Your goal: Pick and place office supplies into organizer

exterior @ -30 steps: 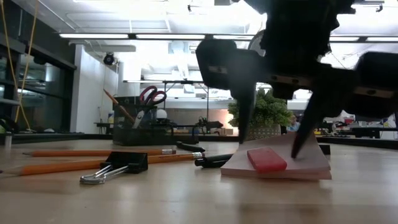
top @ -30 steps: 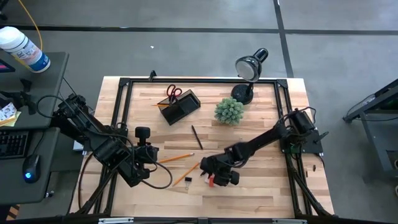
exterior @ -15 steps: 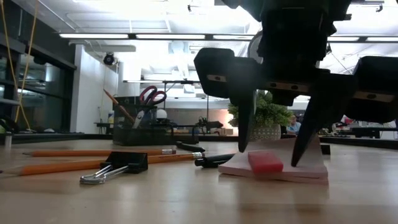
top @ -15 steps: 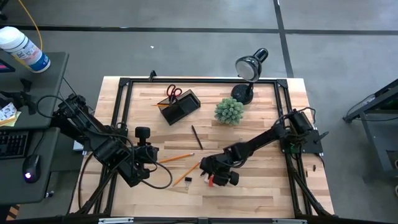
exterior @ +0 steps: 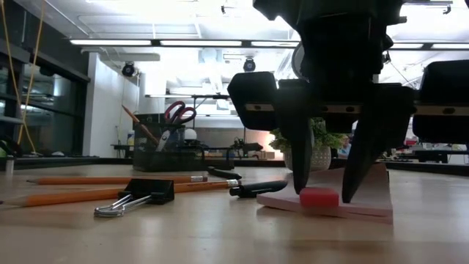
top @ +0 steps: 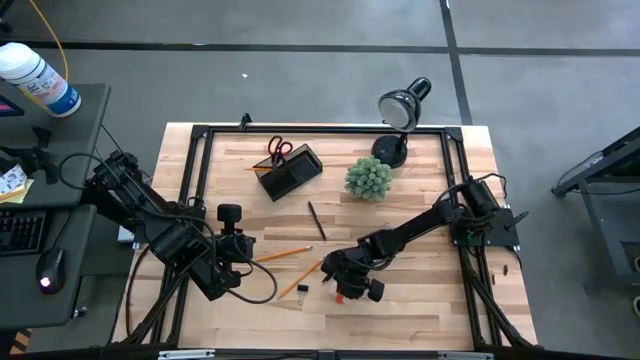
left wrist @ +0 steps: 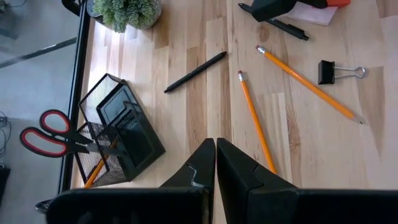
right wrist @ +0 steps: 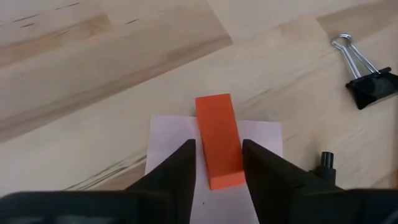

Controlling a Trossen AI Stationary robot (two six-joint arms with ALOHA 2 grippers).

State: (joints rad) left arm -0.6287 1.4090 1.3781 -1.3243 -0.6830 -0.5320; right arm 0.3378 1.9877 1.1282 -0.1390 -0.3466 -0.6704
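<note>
Right gripper (right wrist: 217,165) jaws narrowly apart, straddling orange eraser (right wrist: 218,140) on sticky-note pad (right wrist: 261,134); left jaws together.

The wooden table (top: 420,320) carries the organizer (top: 289,172), plant (top: 368,178), lamp (top: 398,125), pencils (top: 283,254), pen (top: 316,220), binder clip (top: 302,290) and sticky-note pad (exterior: 366,199).

Even, bright overhead light falls on the worktop (top: 420,310) in the high view, with only soft, short shadows under the arms. In the low view, ceiling strip lights (exterior: 183,42) blow out to white glare, leaving the right gripper (exterior: 326,191) a dark silhouette against the room; the near binder clip (exterior: 139,194) looks slightly soft. The wrist views are evenly lit, with pale sheen on the wood grain.
</note>
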